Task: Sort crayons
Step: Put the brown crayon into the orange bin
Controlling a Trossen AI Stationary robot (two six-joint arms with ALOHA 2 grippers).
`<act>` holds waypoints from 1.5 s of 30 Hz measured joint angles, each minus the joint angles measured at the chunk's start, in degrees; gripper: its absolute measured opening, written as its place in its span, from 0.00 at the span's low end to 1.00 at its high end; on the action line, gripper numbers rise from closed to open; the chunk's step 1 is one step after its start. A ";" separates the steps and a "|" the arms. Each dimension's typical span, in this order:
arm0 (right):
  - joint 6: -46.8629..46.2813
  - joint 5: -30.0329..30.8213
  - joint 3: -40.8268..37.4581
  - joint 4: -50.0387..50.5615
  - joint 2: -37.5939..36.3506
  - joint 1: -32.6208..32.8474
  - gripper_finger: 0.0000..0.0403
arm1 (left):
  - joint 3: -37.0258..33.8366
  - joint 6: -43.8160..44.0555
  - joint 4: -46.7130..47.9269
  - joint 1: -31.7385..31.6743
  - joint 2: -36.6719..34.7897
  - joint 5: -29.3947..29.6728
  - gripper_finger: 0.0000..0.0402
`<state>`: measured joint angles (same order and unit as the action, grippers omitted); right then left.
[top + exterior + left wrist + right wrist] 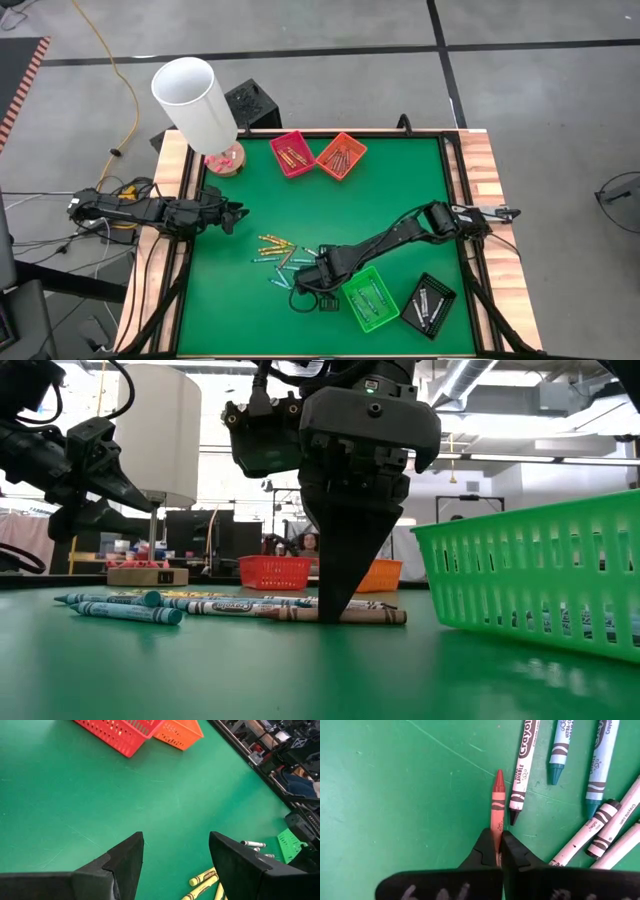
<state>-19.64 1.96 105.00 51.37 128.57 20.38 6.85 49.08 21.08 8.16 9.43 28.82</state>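
Beside the loose crayons (pixel 278 255) on the green surface (pixel 380 200), a green tray (pixel 371 299) and a black tray (pixel 429 304) each hold a few sticks; the red tray (pixel 292 154) and orange tray (pixel 341 155) beyond hold more. The right gripper (pixel 498 847) has its jaws pinched on a red-brown crayon (pixel 497 800), plain from its wrist and from the low camera. The left gripper (pixel 175 865) hovers, jaws apart.

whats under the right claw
The right claw is shut on a red-brown crayon lying on the green mat. Its pointed end sticks out ahead of the fingertips; the rest shows on the other side of them. White and teal crayons lie beside it.
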 joint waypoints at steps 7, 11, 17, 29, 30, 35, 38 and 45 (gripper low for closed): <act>0.69 -0.80 1.78 2.76 -0.41 0.17 0.01 | 0.00 0.00 0.00 0.00 0.00 0.02 0.54; 1.75 -0.96 2.09 3.30 -3.05 0.22 0.01 | 0.00 0.02 -0.02 0.00 0.00 -0.10 0.54; 3.67 -0.32 2.15 3.45 -7.34 -0.80 0.01 | 0.00 0.04 0.01 0.00 0.00 -0.48 0.54; 13.93 5.90 2.17 4.85 -16.54 -6.64 0.01 | 0.00 0.02 0.02 0.00 0.00 -0.48 0.54; 14.61 5.90 2.17 5.15 -17.40 -7.58 0.01 | 0.00 0.02 0.02 0.00 0.01 -0.52 0.54; 17.38 6.13 2.20 6.21 -22.16 -12.87 0.01 | 0.00 0.02 0.02 0.00 0.00 -1.16 0.54; 18.59 6.16 2.22 6.92 -24.41 -16.39 0.01 | 0.00 0.02 0.02 0.00 0.00 -1.16 0.54; 15.63 8.06 2.22 8.39 -26.97 -26.04 0.01 | 0.00 0.02 0.03 0.00 0.01 -1.20 0.54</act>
<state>-4.01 10.01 107.22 59.77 101.60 -5.66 6.85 49.10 21.11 8.16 9.44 27.62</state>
